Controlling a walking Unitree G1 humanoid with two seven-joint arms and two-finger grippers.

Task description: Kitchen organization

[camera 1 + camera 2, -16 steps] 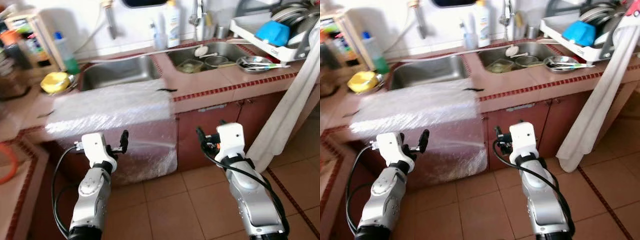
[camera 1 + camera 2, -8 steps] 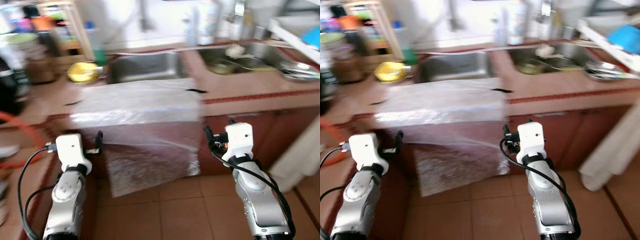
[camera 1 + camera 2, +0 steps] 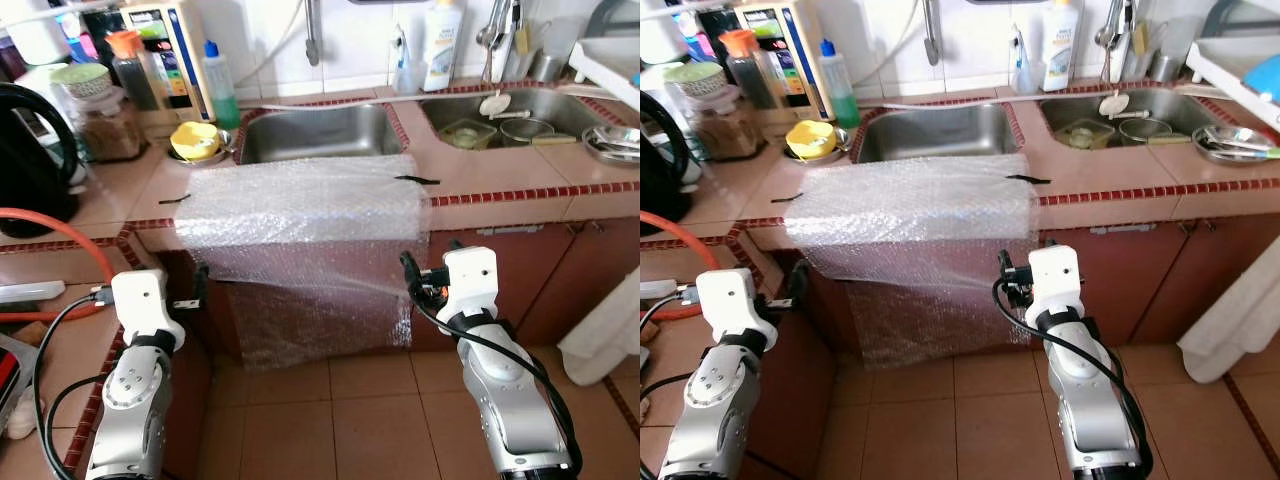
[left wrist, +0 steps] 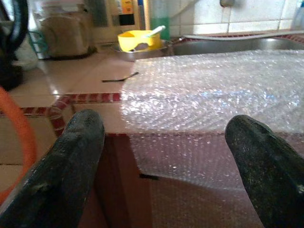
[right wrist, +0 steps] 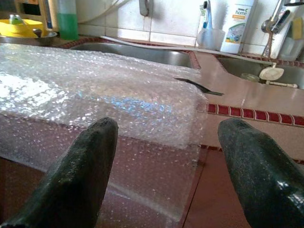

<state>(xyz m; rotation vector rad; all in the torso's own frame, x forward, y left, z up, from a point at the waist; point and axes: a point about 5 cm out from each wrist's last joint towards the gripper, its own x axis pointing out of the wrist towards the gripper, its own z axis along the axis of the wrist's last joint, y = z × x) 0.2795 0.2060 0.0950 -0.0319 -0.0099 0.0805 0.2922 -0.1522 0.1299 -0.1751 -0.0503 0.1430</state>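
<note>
a sheet of bubble wrap (image 3: 300,210) lies across the front of the pink tiled tabletop (image 3: 500,180) and hangs down over its edge, covering the dark red cabinet front below, almost to the floor. it sits just in front of the left steel sink (image 3: 315,132). both arms are raised before it, well short of touching: the left end effector (image 4: 166,156) faces the sheet's left corner with its two black fingers (image 4: 78,142) spread wide and nothing between them, and the right end effector (image 5: 166,147) faces the sheet's right edge, likewise released, fingers apart and holding nothing.

behind the sheet, near the sink's left corner, a yellow bowl (image 3: 195,140) rests in a metal dish, with a green-filled bottle (image 3: 220,85) and jars beyond it against the wall. a black kettle-like vessel (image 3: 30,150) stands at the far left, and an orange hose (image 3: 60,230) curves over the side tabletop. two short dark strips lie on the tiles, one at each side of the sheet. the right sink (image 3: 510,110) holds containers and a strainer; a white detergent bottle (image 3: 443,45) stands behind it beside the tap. metal plates (image 3: 612,142) sit at the far right, and a pale cloth (image 3: 605,335) hangs down there. the wall is white tile, the floor terracotta tile (image 3: 370,420).
</note>
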